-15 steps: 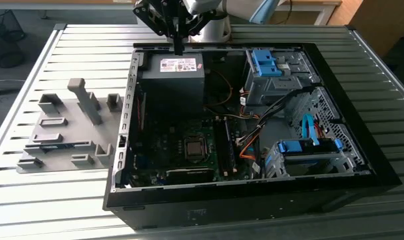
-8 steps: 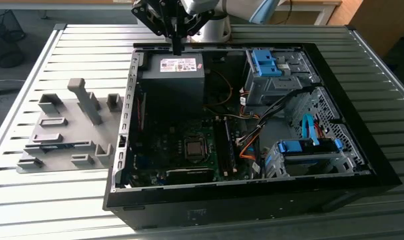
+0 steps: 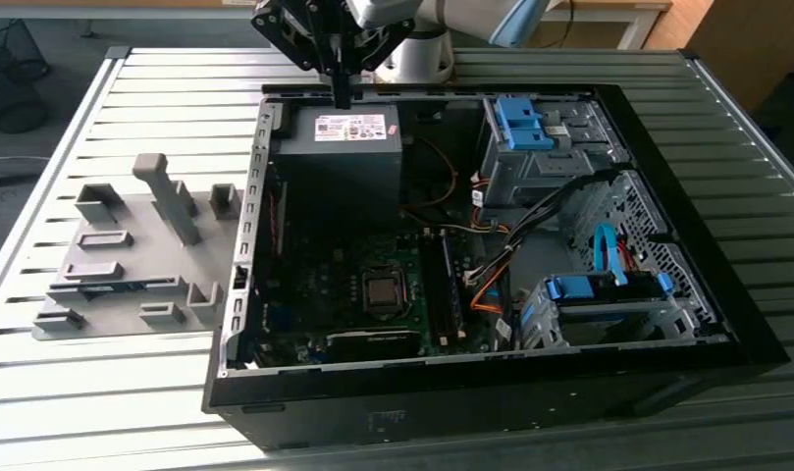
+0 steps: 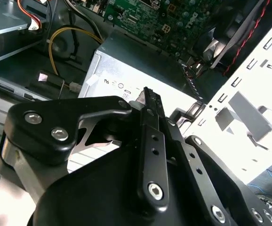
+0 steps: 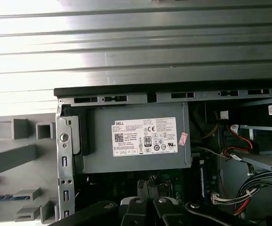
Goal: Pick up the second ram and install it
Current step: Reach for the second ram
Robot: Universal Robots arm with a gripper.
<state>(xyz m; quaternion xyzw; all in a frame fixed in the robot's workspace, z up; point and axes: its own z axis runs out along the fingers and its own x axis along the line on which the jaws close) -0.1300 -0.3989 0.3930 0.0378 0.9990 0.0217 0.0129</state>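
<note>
The second ram point(image 3: 109, 287) is a thin green stick standing on its long edge in a slot of the grey fixture plate point(image 3: 122, 324), at the exterior view's left of the open computer case point(image 3: 502, 383). In the first wrist view the second ram point(image 5: 2, 197) shows as a bluish strip at the picture's edge. My gripper point(image 3: 341, 93) hangs over the case's back edge, just above the grey power supply point(image 3: 338, 132), well away from the stick. Its fingers are shut together with nothing between them, as the gripper point(image 4: 148, 96) also shows in the second wrist view.
Inside the case lie the motherboard point(image 3: 370, 294) with long dark memory slots point(image 3: 440, 285), bundled cables point(image 3: 502, 265) and blue-clipped drive bays point(image 3: 528, 123). Upright grey blocks point(image 3: 168, 196) stand on the fixture plate. Everything rests on a slatted metal table point(image 3: 109, 392).
</note>
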